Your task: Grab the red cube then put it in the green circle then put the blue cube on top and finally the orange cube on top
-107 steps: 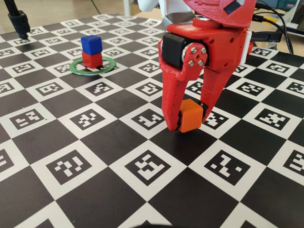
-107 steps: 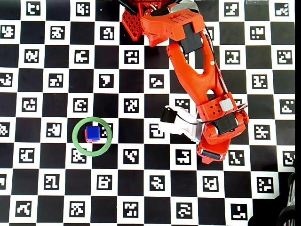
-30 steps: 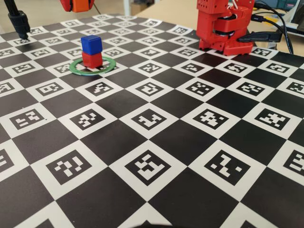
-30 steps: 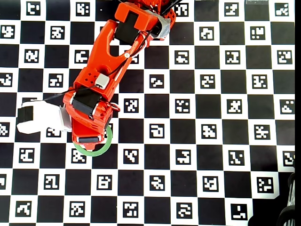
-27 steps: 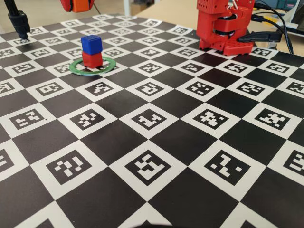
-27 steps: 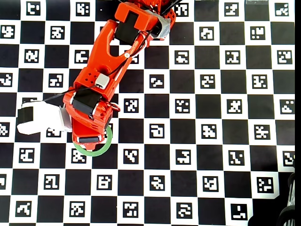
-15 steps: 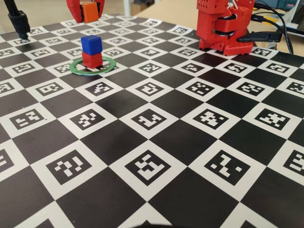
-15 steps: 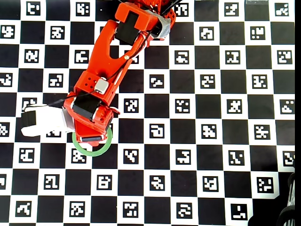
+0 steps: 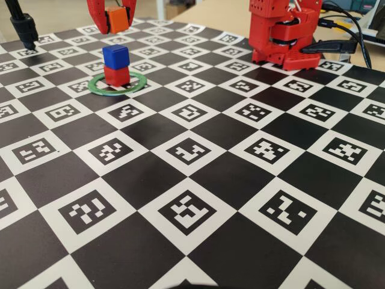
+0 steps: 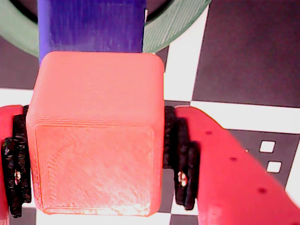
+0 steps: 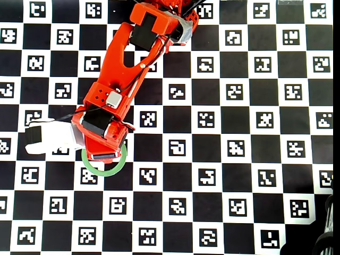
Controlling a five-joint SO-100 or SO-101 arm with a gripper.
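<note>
Lowered a bit vs 0.5 s ago, jaws (image 9: 118,24) clamp orange cube (image 9: 118,18) between them, w/ blue cube (image 9: 115,55) on red cube (image 9: 117,75) just below, inside green ring (image 9: 96,85).

Bright, even light across the checkered surface (image 9: 198,180) in the fixed view, shadows soft and faint. Overhead stays crisp and flat, white squares slightly blown out. The wrist view is overexposed: the orange cube (image 10: 96,136) glares pale and pinkish, and the blue cube (image 10: 91,26) behind it blurs.
</note>
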